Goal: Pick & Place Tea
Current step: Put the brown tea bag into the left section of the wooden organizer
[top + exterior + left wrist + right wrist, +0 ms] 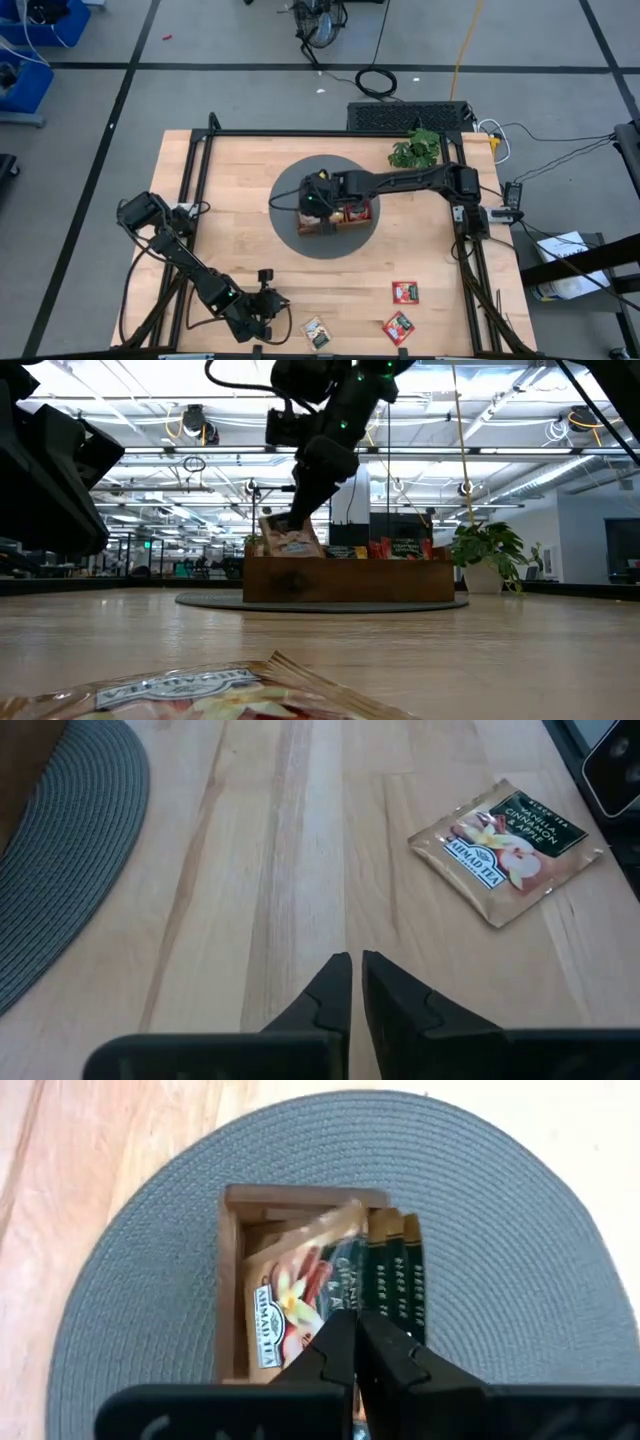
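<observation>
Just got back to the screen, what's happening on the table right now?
The right gripper is over the end compartment of the wooden tray on the grey mat, shut on a tan tea packet that it is slotting in beside others. The left gripper, nearly closed and empty, hovers at the table's near edge by another tan packet. Two red packets also lie loose on the table.
</observation>
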Tool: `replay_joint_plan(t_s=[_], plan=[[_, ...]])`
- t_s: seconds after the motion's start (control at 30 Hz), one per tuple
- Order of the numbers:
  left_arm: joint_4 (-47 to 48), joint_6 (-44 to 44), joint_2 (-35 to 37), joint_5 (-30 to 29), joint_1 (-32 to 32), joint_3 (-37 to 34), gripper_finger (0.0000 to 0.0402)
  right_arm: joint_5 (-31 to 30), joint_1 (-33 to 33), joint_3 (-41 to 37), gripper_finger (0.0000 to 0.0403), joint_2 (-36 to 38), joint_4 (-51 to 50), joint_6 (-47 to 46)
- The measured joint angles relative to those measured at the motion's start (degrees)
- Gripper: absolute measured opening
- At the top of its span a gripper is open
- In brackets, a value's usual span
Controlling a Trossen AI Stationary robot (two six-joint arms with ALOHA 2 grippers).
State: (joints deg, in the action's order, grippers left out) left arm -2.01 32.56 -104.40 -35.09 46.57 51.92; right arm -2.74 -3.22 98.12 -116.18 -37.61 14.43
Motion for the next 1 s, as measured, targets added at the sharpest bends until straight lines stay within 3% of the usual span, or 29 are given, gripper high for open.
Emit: replay_joint_plan(t_s=[0.23,0.53,0.73,1.0], plan=[[0.01,0.14,0.02,0.00,0.00,0.00,0.0037,-0.11,-0.11,-4.45,0.0000,0.00,6.87,-0.49],[0.01,-0.12,0.02,-0.01,0.00,0.00,0.0037,-0.67,-0.06,-4.74,0.0000,0.04,10.11,-4.13],[0.03,-0.08,0.02,-0.02,0.02,0.00,0.0037,-6.16,0.32,-4.99,0.0000,0.26,10.76,-6.72],[0.04,0.66,0.02,-0.02,0.02,0.00,0.0037,-9.04,2.82,-7.37,0.0000,0.66,15.88,-7.52]])
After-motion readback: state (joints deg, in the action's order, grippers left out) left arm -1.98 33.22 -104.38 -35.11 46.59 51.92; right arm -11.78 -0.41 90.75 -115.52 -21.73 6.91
